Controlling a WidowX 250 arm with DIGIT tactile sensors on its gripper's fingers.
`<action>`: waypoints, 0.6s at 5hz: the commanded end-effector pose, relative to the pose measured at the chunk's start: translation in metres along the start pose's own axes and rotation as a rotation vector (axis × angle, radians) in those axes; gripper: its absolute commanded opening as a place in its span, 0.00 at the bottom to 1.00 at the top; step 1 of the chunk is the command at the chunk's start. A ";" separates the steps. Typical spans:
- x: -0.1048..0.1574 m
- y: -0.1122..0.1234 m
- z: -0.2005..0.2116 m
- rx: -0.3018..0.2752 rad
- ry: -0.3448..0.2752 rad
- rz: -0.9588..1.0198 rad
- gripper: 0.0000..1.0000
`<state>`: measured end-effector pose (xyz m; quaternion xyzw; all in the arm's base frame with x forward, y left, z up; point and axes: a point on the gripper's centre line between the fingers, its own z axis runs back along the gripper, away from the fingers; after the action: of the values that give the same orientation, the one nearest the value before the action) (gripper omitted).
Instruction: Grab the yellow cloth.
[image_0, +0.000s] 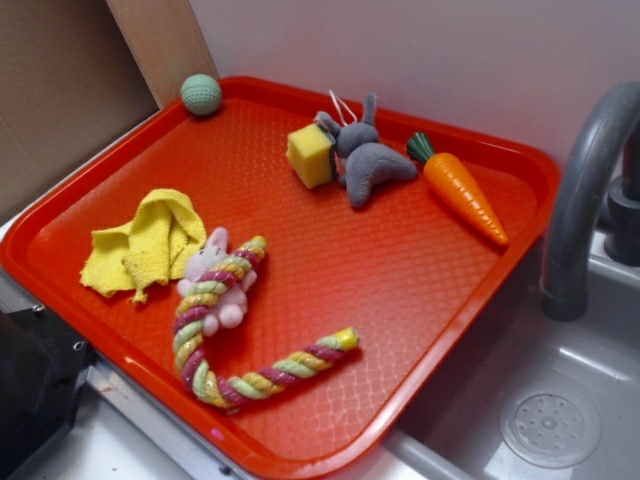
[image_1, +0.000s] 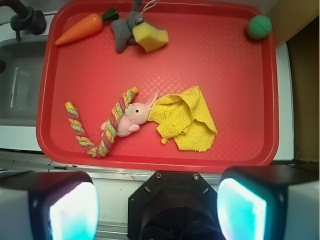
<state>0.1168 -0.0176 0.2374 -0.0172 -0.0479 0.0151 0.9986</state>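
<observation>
One target: yellow cloth, crumpled on the near-left part of the red tray, untouched. Its right edge touches the pink bunny, which lies under the braided rope toy. Foam cube, grey plush and carrot sit far right, green ball in the far-left corner. Gripper is spread open, holding nothing, well above the tray. Judgement: nothing done yet; descent and grasp both remain.
</observation>
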 end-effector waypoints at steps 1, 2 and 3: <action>0.000 0.000 0.000 0.000 0.000 0.000 1.00; 0.042 0.039 -0.042 0.014 -0.041 -0.068 1.00; 0.065 0.065 -0.084 0.010 0.014 -0.126 1.00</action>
<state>0.1890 0.0451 0.1490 -0.0091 -0.0248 -0.0536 0.9982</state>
